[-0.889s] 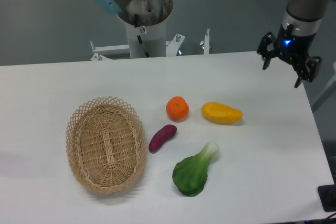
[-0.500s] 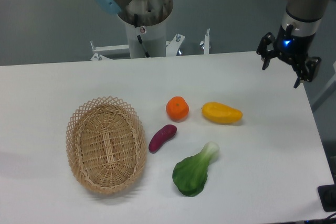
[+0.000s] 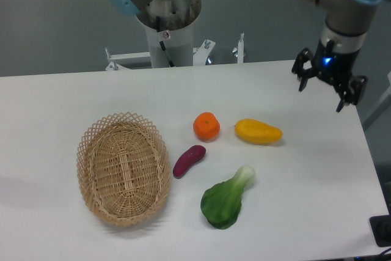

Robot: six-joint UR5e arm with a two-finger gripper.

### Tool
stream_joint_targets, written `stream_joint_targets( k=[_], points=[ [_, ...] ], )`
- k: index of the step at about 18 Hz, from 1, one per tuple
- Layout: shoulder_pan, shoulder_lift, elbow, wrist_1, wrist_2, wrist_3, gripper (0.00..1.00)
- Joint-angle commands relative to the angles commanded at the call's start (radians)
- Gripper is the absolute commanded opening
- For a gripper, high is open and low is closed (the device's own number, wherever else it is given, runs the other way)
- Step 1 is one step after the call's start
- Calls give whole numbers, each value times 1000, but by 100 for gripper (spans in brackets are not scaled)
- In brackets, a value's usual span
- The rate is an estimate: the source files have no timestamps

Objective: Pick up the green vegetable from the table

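The green vegetable [image 3: 226, 198] lies flat on the white table [image 3: 73, 96], toward the front, its dark leaf pointing to the near edge and its pale stem up and to the right. My gripper [image 3: 320, 95] hangs open above the table's far right corner, well away from the vegetable, with nothing between its fingers.
A woven wicker basket [image 3: 123, 168] stands at the left. An orange [image 3: 206, 126], a yellow mango-shaped fruit [image 3: 258, 131] and a small purple sweet potato [image 3: 189, 161] lie just behind the vegetable. The robot's base column [image 3: 167, 22] rises behind the table's far edge.
My gripper has shifted a little to the left and slightly down over the table's right corner. The objects on the table have not moved.
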Motion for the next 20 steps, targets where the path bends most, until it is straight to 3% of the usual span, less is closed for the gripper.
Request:
stream_joint_targets(
  k=[6, 10, 14, 18, 20],
  points=[
    [-91, -81, -49, 60, 26, -126, 100],
    [-118, -115, -129, 190, 29, -132, 100],
    [-141, -132, -179, 212, 54, -143, 100],
    [-180, -186, -181, 302, 77, -198, 100],
    [-192, -190, -184, 307, 104, -203, 100]
  ],
)
